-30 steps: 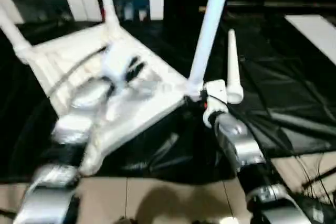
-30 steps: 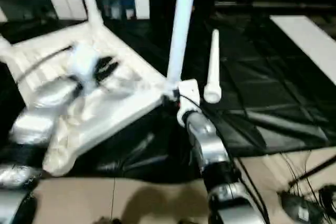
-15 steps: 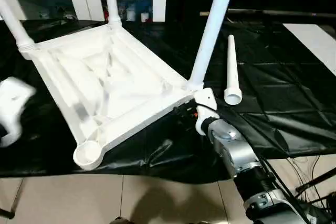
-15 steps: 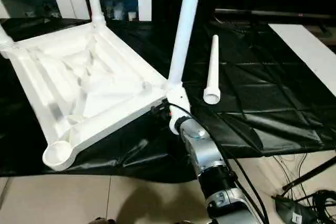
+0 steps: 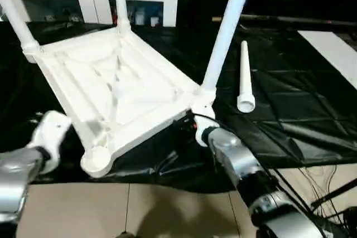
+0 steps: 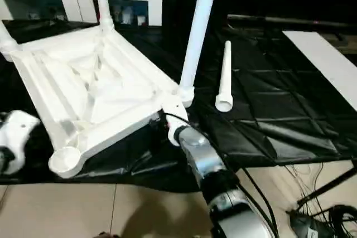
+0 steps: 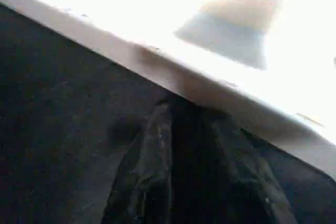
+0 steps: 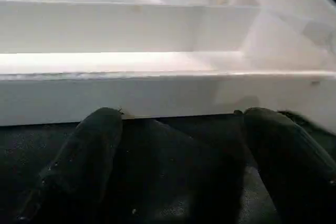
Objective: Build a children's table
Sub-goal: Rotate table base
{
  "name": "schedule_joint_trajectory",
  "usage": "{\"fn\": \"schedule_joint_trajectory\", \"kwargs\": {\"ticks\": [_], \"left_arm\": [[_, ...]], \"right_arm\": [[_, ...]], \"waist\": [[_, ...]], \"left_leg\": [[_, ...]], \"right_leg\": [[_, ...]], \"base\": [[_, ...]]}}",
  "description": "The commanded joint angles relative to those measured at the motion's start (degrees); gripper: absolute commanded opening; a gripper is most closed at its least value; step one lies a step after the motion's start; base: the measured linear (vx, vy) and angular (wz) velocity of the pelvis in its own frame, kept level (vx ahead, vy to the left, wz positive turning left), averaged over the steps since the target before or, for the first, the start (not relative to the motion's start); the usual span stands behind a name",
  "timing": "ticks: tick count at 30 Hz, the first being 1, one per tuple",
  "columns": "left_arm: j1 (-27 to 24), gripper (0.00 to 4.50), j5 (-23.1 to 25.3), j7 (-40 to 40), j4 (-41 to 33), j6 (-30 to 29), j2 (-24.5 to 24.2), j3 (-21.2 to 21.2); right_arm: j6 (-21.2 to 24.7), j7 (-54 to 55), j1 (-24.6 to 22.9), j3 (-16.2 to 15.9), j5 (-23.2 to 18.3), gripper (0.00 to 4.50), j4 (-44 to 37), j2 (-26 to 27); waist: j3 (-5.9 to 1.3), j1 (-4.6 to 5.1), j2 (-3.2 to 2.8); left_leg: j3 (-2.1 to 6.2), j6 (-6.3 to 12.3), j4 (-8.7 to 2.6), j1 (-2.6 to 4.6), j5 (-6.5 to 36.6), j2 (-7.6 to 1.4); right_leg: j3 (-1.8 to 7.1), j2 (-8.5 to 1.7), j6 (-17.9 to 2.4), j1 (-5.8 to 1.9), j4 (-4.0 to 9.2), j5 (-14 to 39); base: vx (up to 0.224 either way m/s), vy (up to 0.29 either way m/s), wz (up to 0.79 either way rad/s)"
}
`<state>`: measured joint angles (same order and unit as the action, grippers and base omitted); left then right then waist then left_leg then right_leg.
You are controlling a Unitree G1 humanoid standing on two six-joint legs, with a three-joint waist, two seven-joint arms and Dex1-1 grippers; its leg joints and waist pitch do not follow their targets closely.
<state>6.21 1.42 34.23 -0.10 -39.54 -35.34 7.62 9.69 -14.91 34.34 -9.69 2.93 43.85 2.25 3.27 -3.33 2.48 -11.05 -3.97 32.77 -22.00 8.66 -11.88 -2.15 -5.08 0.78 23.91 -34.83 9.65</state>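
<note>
The children's table (image 5: 117, 90) lies upside down on the black-sheeted table (image 5: 290, 104), its rimmed top tilted, with three legs standing up from their corner sockets. The fourth socket (image 5: 95, 160), at the near corner of the top, is empty, and the loose leg (image 5: 244, 79) lies flat on the sheet just beyond the top's right corner. The right gripper (image 8: 181, 145) sits at the top's near rim with its fingers (image 8: 84, 156) spread wide and holding nothing, the rim just past their tips. The left gripper (image 5: 50, 135) hangs close beside the empty socket; its wrist view is too blurred to be sure, but its jaws appear narrowly parted around nothing. The step in hand looks to be grasping and moving the upturned table. To do it well, the right arm should close its gripper firmly on the near rim while the left gripper grasps the rim near the empty socket, and both arms should then move the table together.
</note>
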Motion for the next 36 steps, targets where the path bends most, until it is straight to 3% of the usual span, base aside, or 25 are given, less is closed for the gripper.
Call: {"fn": "schedule_joint_trajectory", "kwargs": {"ticks": [1, 9, 11, 16, 20, 21, 22, 23, 25, 26, 27, 29, 30, 32, 33, 34, 35, 36], "left_arm": [[0.4, 1.06, -0.4, 1.3, 0.0, 0.5, 0.3, -2.9], [3.5, 1.06, -2.2, 3.5, -2.3, 0.9, 3.0, -6.9], [6.0, 1.06, -2.4, 3.1, -1.1, 2.2, 5.3, -9.0], [10.8, 1.06, -0.8, 1.4, 4.5, 6.1, 10.0, -11.9], [14.8, 1.06, 0.5, -0.6, 11.1, 11.9, 14.2, -13.5], [15.9, 1.06, 1.3, -1.3, 13.1, 13.7, 14.9, -14.2], [16.7, 1.06, 1.8, -1.8, 14.5, 14.9, 15.3, -14.7], [18.1, 1.06, 2.4, -2.7, 16.5, 15.8, 16.1, -15.2], [22.8, 1.06, 4.6, -6.5, 24.1, 20.3, 18.1, -16.2], [24.1, 1.06, 5.3, -7.9, 26.3, 21.5, 18.5, -16.5], [27.8, 1.06, 7.7, -12.3, 32.4, 25.8, 19.4, -17.3], [31.2, 1.06, 8.4, -15.9, 37.7, 29.2, 20.4, -16.9], [32.7, 1.06, 8.5, -17.2, 40.2, 30.4, 21.0, -16.4], [35.3, 1.06, 8.6, -19.7, 44.0, 33.1, 22.0, -15.9], [35.5, 1.06, 8.6, -19.9, 44.3, 33.4, 22.1, -15.8], [36.1, 1.06, 8.4, -20.5, 45.0, 34.3, 22.4, -15.5], [36.8, 1.06, 8.4, -21.7, 45.8, 35.1, 22.7, -15.2], [37.2, 1.06, 8.5, -22.3, 46.8, 35.9, 22.9, -15.1]], "right_arm": [[-1.0, 0.4, 1.7, -0.2, 0.4, 3.99, 1.9, 0.2], [-4.3, -0.1, 4.1, 0.8, 0.3, 3.99, 6.6, 0.5], [-5.8, -0.5, 4.8, 0.7, 0.4, 3.99, 7.9, 0.3], [-6.1, -0.2, 5.6, 1.0, 0.4, 3.99, 8.0, -0.3], [-6.3, 0.5, 5.6, 1.7, 0.3, 3.99, 6.3, -1.3], [-6.4, 0.7, 5.5, 2.0, 0.3, 3.99, 5.8, -1.7], [-6.5, 0.9, 5.5, 2.2, 0.2, 3.99, 5.4, -1.9], [-6.4, 1.1, 5.4, 2.5, 0.1, 3.99, 4.7, -2.2], [-6.1, 1.9, 5.2, 3.8, -0.5, 3.99, 2.6, -3.1], [-6.0, 2.1, 5.2, 4.1, -0.7, 3.99, 2.1, -3.3], [-5.6, 2.7, 5.1, 4.9, -1.0, 3.99, 0.9, -3.8], [-5.5, 3.0, 5.1, 5.4, -1.2, 3.99, 0.2, -4.2], [-5.4, 3.2, 5.2, 5.5, -1.3, 3.99, 0.0, -4.4], [-5.2, 3.5, 5.1, 5.8, -1.3, 3.99, -0.6, -4.7], [-5.1, 3.5, 5.1, 5.8, -1.3, 3.99, -0.8, -4.8], [-5.0, 3.6, 5.0, 5.9, -1.4, 3.99, -1.2, -4.9], [-4.9, 3.8, 4.8, 6.1, -1.4, 3.99, -1.8, -4.9], [-4.7, 3.9, 4.7, 6.2, -1.4, 3.99, -2.2, -4.9]], "waist": [[-3.70, 0.02, -2.23], [-3.73, -0.02, -2.56], [-3.69, -0.05, -2.63], [-3.63, -0.14, -2.58], [-3.90, 0.01, -2.18], [-3.82, 0.13, -2.06], [-4.03, -0.09, -2.16], [-3.98, 0.10, -1.86], [-4.27, -0.31, -1.93], [-4.06, -0.32, -1.90], [-4.11, -0.28, -1.85], [-4.30, -0.34, -2.04], [-4.22, -0.21, -1.88], [-4.38, -0.20, -2.22], [-4.49, -0.26, -1.87], [-4.46, -0.19, -1.90], [-4.52, -0.27, -2.39], [-4.63, -0.21, -2.18]], "left_leg": [[0.76, -3.80, -4.01, 1.90, 24.1, -0.58], [0.98, -4.29, -4.09, 1.94, 25.1, -0.69], [0.94, -4.34, -4.00, 2.14, 26.0, -0.69], [1.15, -4.28, -4.05, 1.60, 25.9, -0.53], [1.01, -3.62, -3.69, 1.57, 24.3, -0.45], [0.99, -3.30, -3.75, 1.27, 23.5, -0.33], [0.96, -3.30, -3.63, 1.54, 23.2, -0.44], [0.92, -3.02, -3.63, 1.22, 22.2, -0.48], [0.69, -2.60, -3.34, 1.68, 20.6, -0.43], [0.69, -2.40, -3.44, 1.46, 20.3, -0.31], [0.85, -2.46, -3.56, 1.00, 19.6, -0.27], [0.98, -2.64, -3.47, 1.26, 20.0, -0.36], [1.01, -2.62, -3.49, 1.00, 19.8, -0.20], [0.96, -2.69, -3.34, 1.09, 19.1, -0.31], [0.91, -2.44, -3.22, 0.92, 17.9, -0.23], [0.86, -2.01, -3.13, 0.71, 16.6, -0.19], [0.90, -1.92, -3.04, 0.73, 16.1, -0.13], [0.83, -1.75, -2.97, 0.77, 15.5, -0.22]], "right_leg": [[1.69, -1.54, -9.3, -1.36, 4.22, 15.2], [1.46, -1.51, -9.4, -1.37, 4.14, 16.3], [1.47, -1.45, -9.5, -1.21, 4.30, 16.9], [1.36, -1.64, -8.9, -1.66, 4.38, 18.1], [1.41, -1.82, -8.6, -1.75, 4.49, 18.2], [1.35, -1.64, -8.4, -1.87, 4.56, 18.1], [1.38, -1.70, -8.5, -1.82, 4.44, 17.5], [1.42, -1.73, -8.7, -1.95, 4.32, 16.4], [1.47, -1.59, -8.7, -1.75, 4.26, 14.8], [1.45, -1.44, -8.5, -1.74, 4.45, 14.7], [1.36, -1.57, -8.3, -2.19, 4.25, 14.4], [1.30, -1.74, -7.8, -2.19, 4.29, 14.8], [1.21, -1.74, -7.9, -2.36, 4.39, 15.1], [1.24, -1.74, -8.7, -2.33, 4.19, 13.4], [1.18, -1.77, -9.2, -2.64, 4.01, 11.8], [1.18, -1.76, -9.9, -2.74, 3.84, 10.2], [1.16, -1.73, -10.1, -2.83, 3.73, 9.4], [1.16, -1.72, -10.4, -2.89, 3.65, 8.2]], "base": [[0.000, 0.000, 0.00], [0.000, 0.000, 0.00], [0.000, 0.000, 0.00], [0.000, 0.000, 0.00], [0.000, 0.000, 0.00], [0.000, 0.000, 0.00], [0.000, 0.000, 0.00], [0.000, 0.000, 0.00], [0.000, 0.000, 0.00], [0.000, 0.000, 0.00], [0.000, 0.000, 0.00], [0.000, 0.000, 0.00], [0.000, 0.000, 0.00], [0.000, 0.000, 0.00], [0.000, 0.000, 0.00], [0.000, 0.000, 0.00], [0.000, 0.000, 0.00], [0.000, 0.000, 0.00]]}}
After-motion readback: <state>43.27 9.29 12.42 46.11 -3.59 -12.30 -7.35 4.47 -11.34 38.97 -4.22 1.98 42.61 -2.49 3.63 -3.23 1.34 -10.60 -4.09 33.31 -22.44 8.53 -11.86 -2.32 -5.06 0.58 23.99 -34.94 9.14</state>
